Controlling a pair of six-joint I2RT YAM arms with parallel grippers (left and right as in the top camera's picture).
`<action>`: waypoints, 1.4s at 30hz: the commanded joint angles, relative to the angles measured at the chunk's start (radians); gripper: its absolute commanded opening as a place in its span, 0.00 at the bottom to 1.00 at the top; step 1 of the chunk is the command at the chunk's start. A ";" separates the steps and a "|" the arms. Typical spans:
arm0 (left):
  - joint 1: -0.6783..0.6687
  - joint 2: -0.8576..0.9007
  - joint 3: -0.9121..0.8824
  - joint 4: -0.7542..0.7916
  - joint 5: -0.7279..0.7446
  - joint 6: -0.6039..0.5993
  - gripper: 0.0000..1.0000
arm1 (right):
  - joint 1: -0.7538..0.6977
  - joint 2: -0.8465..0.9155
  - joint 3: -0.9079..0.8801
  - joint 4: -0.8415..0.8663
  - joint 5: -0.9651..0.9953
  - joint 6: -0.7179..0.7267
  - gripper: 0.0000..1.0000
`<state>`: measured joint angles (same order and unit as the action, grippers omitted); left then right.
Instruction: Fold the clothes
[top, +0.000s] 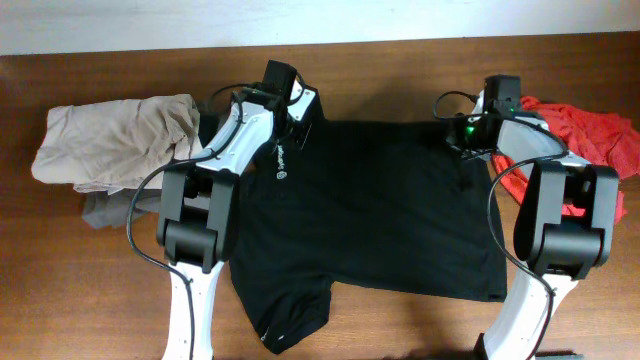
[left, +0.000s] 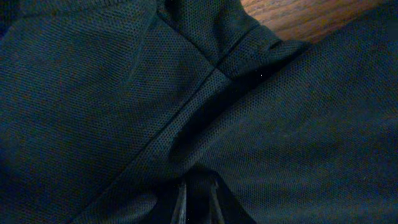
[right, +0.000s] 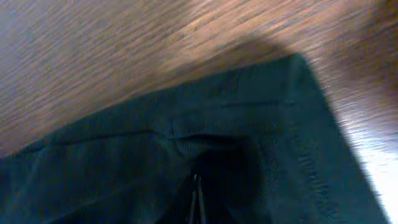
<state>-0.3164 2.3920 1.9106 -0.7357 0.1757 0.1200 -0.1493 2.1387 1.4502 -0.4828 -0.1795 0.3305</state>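
Looking down from overhead, the black shirt (top: 380, 200) lies spread flat across the middle of the wooden table (top: 80, 300). Its small white logo (top: 282, 165) sits near the far left part, and one sleeve (top: 285, 320) trails off toward the near left edge. The left gripper (top: 293, 128) is down on the shirt's far left corner, just beyond the logo. The right gripper (top: 470, 140) is down on the far right corner. A beige garment (top: 110, 140) is bunched up left of the shirt, with a grey garment (top: 100, 210) showing from under it. A red garment (top: 590, 135) lies crumpled at the right, behind the right arm.

From the left wrist, dark mesh cloth of the shirt (left: 124, 93) fills nearly the whole picture. A stitched seam (left: 205, 81) runs on a slant across it. A strip of table (left: 311, 15) shows at the top right. The left gripper (left: 199, 199) has its jaws nearly together, and a pucker of the cloth is drawn in between them, so it is pinching the shirt.

From the right wrist, a hemmed corner of the shirt (right: 155, 155) lies on the table (right: 124, 50). The right gripper (right: 196, 202) is clenched tight on a gathered fold of that cloth, just inside the corner.
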 joint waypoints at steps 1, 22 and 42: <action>0.017 0.060 -0.008 -0.018 -0.026 0.008 0.14 | -0.037 0.045 0.019 -0.038 0.243 -0.013 0.04; 0.084 0.036 0.275 -0.124 -0.025 -0.002 0.54 | -0.052 0.025 0.487 -0.527 0.003 -0.139 0.07; 0.081 0.176 0.328 -0.113 -0.023 0.007 0.06 | 0.135 0.030 0.230 -0.319 -0.023 -0.127 0.06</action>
<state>-0.2352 2.5179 2.2391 -0.8455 0.1566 0.1131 -0.0021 2.1777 1.7199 -0.8207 -0.2115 0.1841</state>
